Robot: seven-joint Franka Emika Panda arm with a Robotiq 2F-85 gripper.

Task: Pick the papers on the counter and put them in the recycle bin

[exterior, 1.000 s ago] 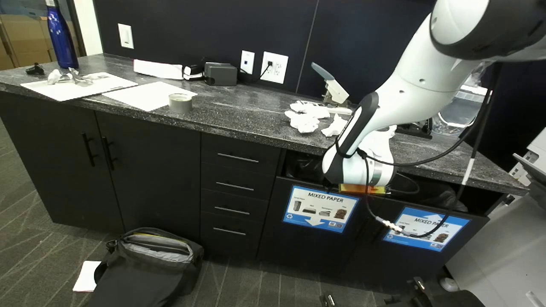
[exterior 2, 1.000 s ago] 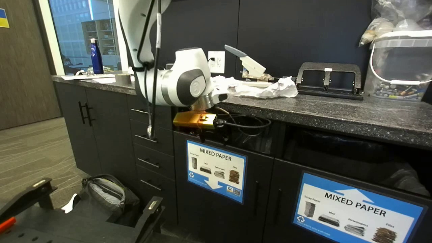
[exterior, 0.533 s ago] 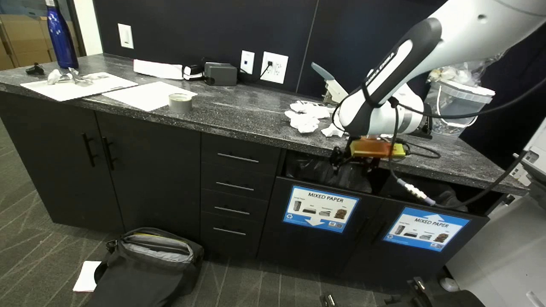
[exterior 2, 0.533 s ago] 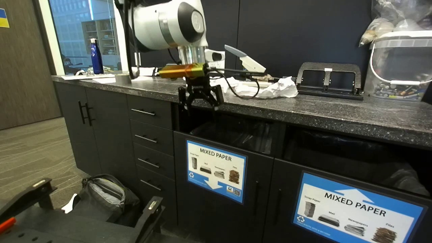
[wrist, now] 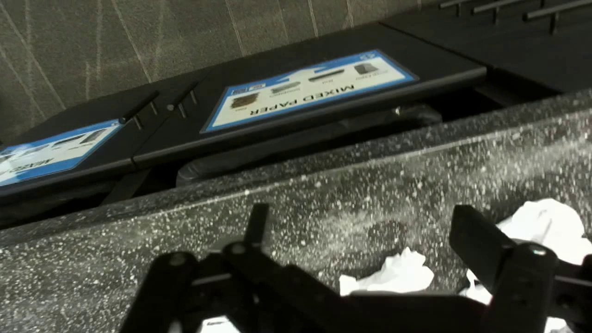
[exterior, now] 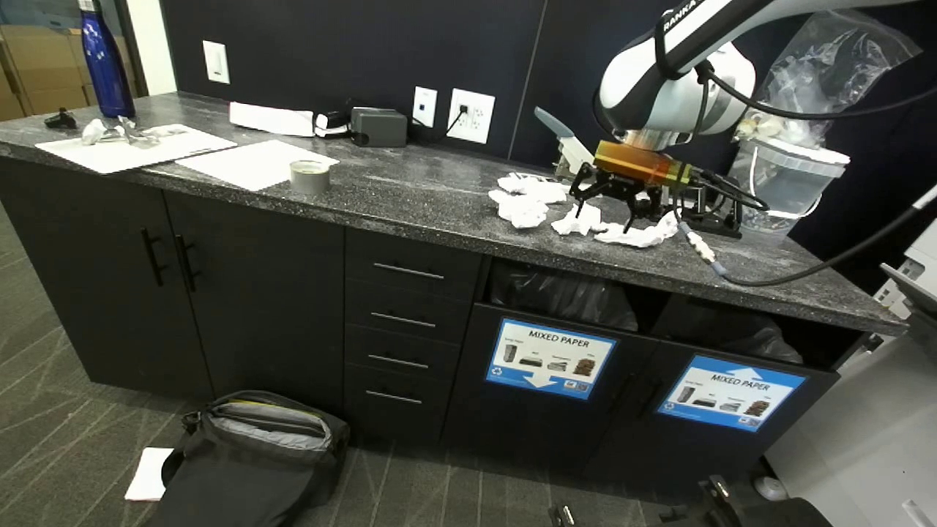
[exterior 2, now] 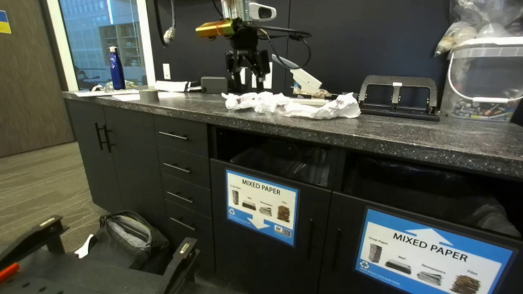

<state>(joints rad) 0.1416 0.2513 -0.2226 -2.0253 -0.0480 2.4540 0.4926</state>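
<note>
Several crumpled white papers lie on the dark speckled counter (exterior: 417,205). In an exterior view, papers show at the left of the group (exterior: 521,210), in the middle (exterior: 578,219) and at the right (exterior: 643,235). The papers also show as a row in an exterior view (exterior 2: 261,103). My gripper (exterior: 604,221) is open and empty above the papers; it also hangs over the counter in an exterior view (exterior 2: 248,86). In the wrist view, a paper (wrist: 395,276) shows between the fingers, partly hidden by the gripper. The recycle bin (exterior: 538,322) is the left MIXED PAPER compartment, open under the counter.
A stapler (exterior 2: 302,77) stands behind the papers, a hole punch (exterior 2: 398,112) and a clear bucket (exterior 2: 486,81) to their right. A tape roll (exterior: 310,178), flat sheets (exterior: 256,162) and a blue bottle (exterior: 106,66) are further left. A bag (exterior: 256,454) lies on the floor.
My gripper has risen from low in front of the bin opening, up past the counter edge and back over the counter, above the papers. The papers have not visibly moved.
</note>
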